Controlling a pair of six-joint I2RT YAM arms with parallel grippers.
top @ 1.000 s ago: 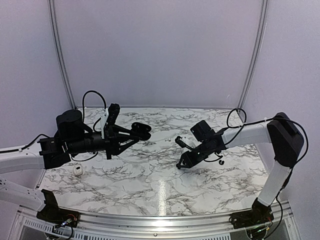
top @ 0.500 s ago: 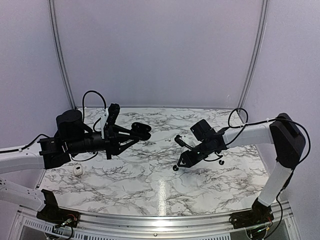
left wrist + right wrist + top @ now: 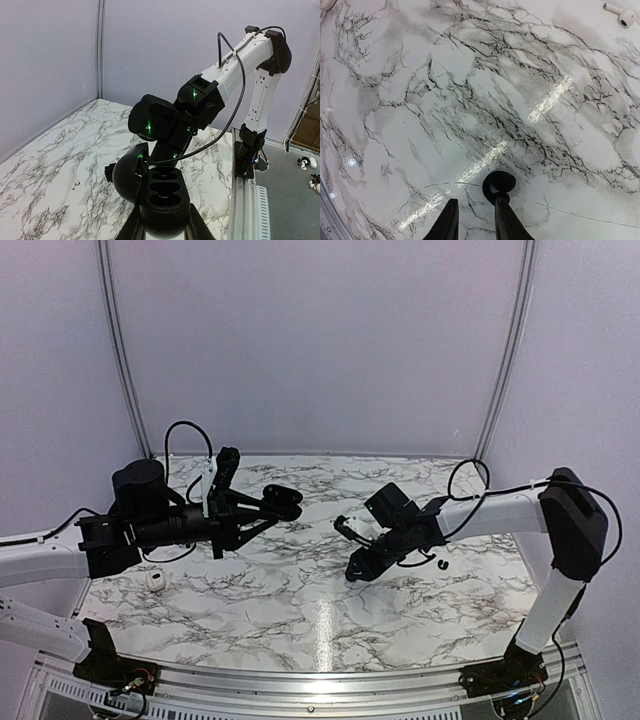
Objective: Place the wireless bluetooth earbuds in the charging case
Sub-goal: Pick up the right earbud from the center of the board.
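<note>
My left gripper (image 3: 163, 222) is shut on a black charging case (image 3: 161, 192) and holds it up above the table with its lid open to the left. Its dark sockets look empty. In the top view that gripper (image 3: 272, 502) hangs over the table's left half. A black earbud (image 3: 499, 184) lies on the marble, touching the tip of my right gripper's right finger (image 3: 503, 216). The right gripper (image 3: 476, 200) is open a narrow gap, with only bare table between its fingers. In the top view it is low over the table's middle (image 3: 351, 572). Another black earbud (image 3: 441, 564) lies beside the right forearm.
A white stemmed bud (image 3: 620, 14) lies further out on the marble table (image 3: 300, 610). A small white rounded object (image 3: 155, 580) rests near the table's left edge. The right arm (image 3: 235, 55) stretches across beyond the held case.
The right gripper has moved left to the black earbud, and its jaws have narrowed. The left arm and the case have not moved.
</note>
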